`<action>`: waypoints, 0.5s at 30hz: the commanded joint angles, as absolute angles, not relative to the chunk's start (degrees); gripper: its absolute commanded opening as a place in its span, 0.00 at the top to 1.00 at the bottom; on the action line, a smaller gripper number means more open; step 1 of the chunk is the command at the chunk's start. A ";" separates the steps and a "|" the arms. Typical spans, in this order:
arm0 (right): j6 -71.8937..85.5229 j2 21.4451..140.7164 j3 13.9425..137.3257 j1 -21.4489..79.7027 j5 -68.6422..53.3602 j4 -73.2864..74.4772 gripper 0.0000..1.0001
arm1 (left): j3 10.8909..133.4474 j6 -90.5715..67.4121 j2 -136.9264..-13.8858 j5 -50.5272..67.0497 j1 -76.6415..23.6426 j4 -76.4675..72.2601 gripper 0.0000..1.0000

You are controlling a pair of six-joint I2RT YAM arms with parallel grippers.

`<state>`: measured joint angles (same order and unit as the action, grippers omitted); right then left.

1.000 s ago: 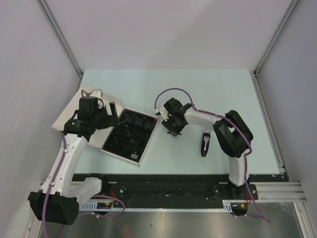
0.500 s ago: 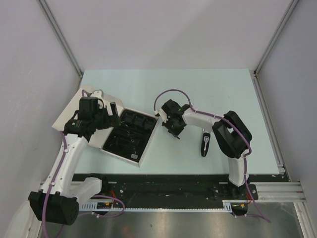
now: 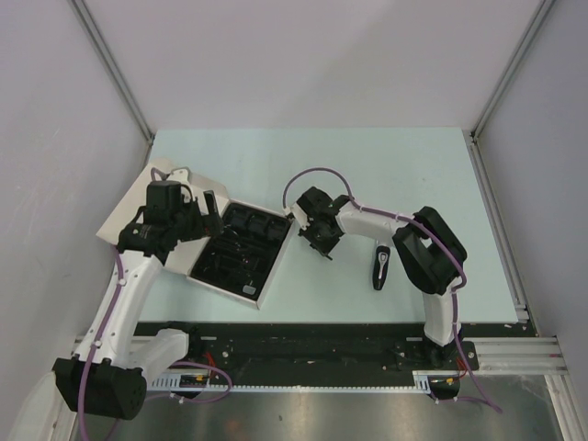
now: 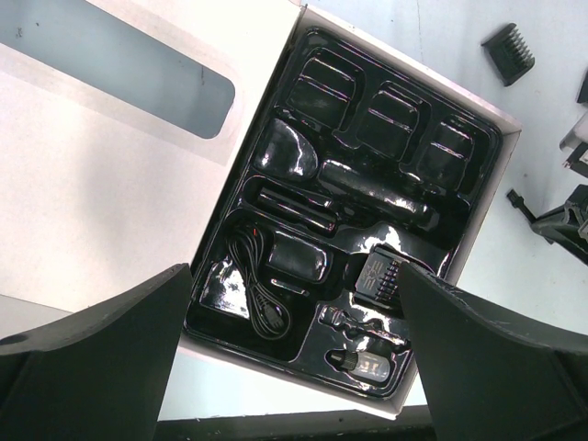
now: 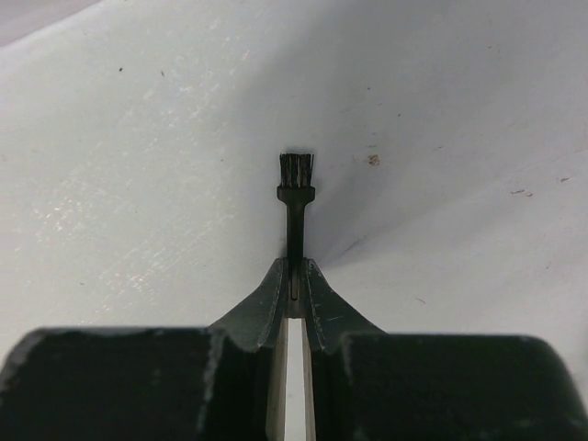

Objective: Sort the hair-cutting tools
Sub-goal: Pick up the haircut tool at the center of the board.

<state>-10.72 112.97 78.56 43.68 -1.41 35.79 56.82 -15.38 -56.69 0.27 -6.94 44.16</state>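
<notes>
Bright, even light; soft shadows.

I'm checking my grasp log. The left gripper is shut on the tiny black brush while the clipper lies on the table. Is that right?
Not quite: it is the right gripper that is shut on the tiny black brush, as the right wrist view shows. The left gripper stands open. The clipper does lie on the table.

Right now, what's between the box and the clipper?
In the top view, the right fingers, pinching the tiny brush, sit between box and clipper.
</notes>
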 commanded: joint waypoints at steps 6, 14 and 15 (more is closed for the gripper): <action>-8.97 106.27 77.78 44.30 -3.16 37.62 0.93 | 56.86 -14.15 -55.37 0.18 -6.15 42.98 0.00; -8.26 100.91 77.87 45.26 -4.39 36.48 0.93 | 58.36 -14.77 -53.26 -2.81 -6.15 42.63 0.00; -8.17 100.29 77.96 45.70 -4.57 36.56 0.93 | 58.36 -14.94 -53.09 -3.86 -6.15 42.63 0.00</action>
<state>-9.02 104.57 77.58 44.45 -3.16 37.08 56.69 -15.40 -55.20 -1.26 -6.94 44.14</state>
